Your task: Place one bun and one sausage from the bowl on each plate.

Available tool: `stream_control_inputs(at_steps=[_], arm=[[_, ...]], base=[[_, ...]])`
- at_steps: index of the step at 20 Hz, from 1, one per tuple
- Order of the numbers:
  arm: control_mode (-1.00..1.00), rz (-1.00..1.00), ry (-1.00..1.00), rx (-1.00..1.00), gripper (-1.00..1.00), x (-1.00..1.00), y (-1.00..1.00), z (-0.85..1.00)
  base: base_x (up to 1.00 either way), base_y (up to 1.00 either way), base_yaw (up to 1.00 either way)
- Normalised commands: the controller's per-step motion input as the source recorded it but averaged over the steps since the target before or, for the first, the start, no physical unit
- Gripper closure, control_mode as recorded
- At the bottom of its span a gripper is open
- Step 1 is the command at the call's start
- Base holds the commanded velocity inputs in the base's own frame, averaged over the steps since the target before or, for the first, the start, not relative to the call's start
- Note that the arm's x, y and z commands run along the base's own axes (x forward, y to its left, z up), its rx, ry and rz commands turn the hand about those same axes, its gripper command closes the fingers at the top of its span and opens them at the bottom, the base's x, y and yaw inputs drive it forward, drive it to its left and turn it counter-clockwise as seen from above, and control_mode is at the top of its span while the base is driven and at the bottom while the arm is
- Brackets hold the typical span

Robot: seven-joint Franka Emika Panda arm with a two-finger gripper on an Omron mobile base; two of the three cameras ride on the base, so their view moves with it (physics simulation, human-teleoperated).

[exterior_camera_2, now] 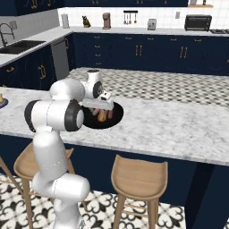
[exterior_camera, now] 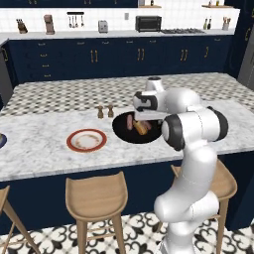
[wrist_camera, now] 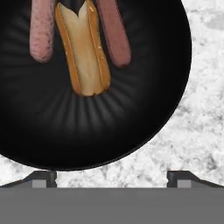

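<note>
Now the end effector (wrist_camera: 112, 177), fingers wide and empty, hangs above the bowl (wrist_camera: 144, 118); judging by that, centre over the bun (wrist_camera: 85, 52) toward twelve o'clock, straddling it lengthwise between sausages (wrist_camera: 113, 30).

3 wooden stools (exterior_camera: 95, 197), apparently salt and pepper shakers (exterior_camera: 105, 111), toaster oven (exterior_camera: 148, 23)
</note>
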Motion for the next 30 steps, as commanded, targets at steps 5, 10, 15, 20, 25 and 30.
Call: stream_control_inputs(at_steps=[5,10,15,20,25,30], arm=[[-1.0,0.0,0.0,0.0,-1.0,0.51,0.28,-0.7],[-1.0,0.0,-0.01,-0.02,-1.0,0.42,0.06,-0.61],[-1.0,0.0,-0.02,0.0,-1.0,0.52,-0.07,-0.4],[-1.0,0.0,0.0,0.0,-1.0,0.53,-0.06,-0.3],[-1.0,0.0,0.0,0.0,1.0,0.15,0.0,-0.32],[-1.0,0.0,-0.02,0.0,1.0,0.01,0.0,-0.11]], base=[[0.0,0.0,0.0],[0.0,0.0,0.0],[0.0,0.0,0.0],[0.0,0.0,0.0],[0.0,0.0,0.0],[0.0,0.0,0.0]])
